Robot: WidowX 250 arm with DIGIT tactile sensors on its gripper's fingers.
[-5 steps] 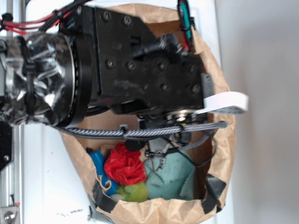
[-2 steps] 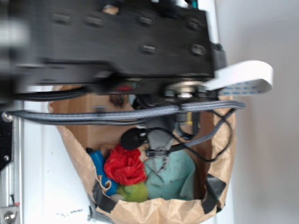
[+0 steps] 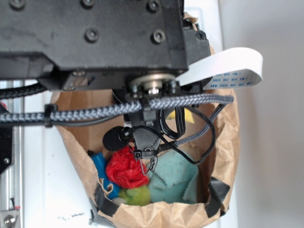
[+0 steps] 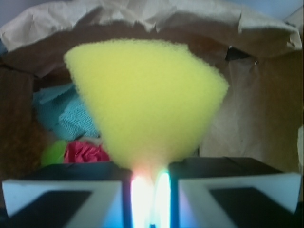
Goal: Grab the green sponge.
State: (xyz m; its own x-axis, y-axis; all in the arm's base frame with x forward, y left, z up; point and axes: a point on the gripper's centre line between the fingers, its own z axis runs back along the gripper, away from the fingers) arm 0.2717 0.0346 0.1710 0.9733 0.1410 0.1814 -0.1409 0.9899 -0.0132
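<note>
Pinching one green sponge (image 4: 147, 99), fingers (image 4: 71, 194).

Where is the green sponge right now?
In the wrist view the green sponge is held between the gripper's fingers.

From my exterior view, the arm (image 3: 95, 38) is a matte black housing, scuffed, with round recessed screw heads across its face. A bare metal hub with a centre bolt sits beneath it. A grey-and-black braided cable (image 3: 142, 107) runs across, bound by a black clip. A flat white ribbon cable (image 3: 228, 66) with blue print curls outward. Thin black wires (image 3: 173, 137) loop below, cinched with zip ties. On my wrist view, the gripper (image 4: 151, 183) shows black fingers edged in white.
</note>
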